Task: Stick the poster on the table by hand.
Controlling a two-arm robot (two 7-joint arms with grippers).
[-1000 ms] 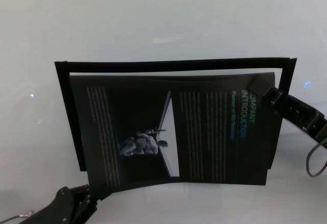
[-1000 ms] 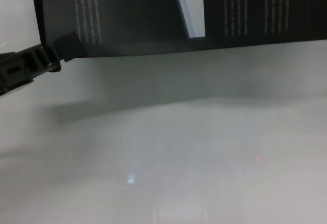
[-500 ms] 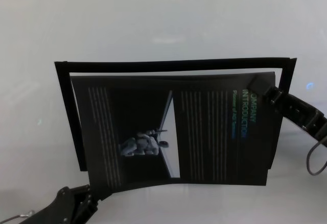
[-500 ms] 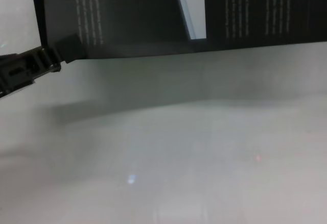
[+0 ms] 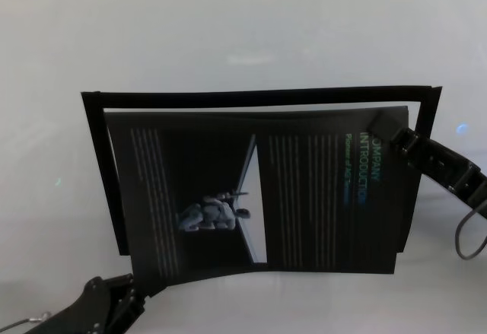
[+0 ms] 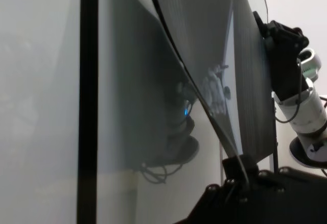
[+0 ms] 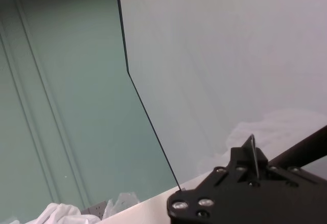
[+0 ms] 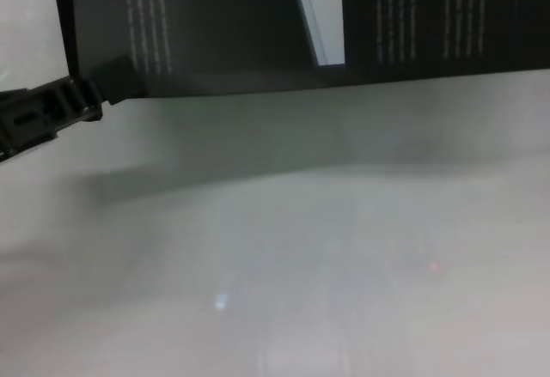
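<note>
The poster point(image 5: 259, 189) hangs over the middle of the table point(image 5: 228, 22), sagging and not yet flat — carried at two opposite corners. The left gripper point(image 8: 107, 85) pinches its near-left corner, fingers closed on the sheet; the right gripper point(image 5: 388, 130) is clamped on the far-right corner. A black outline point(image 5: 95, 167) lies on the table beneath. The step looks like placement: next, lowering both corners evenly so the sheet meets the table square to that outline.
</note>
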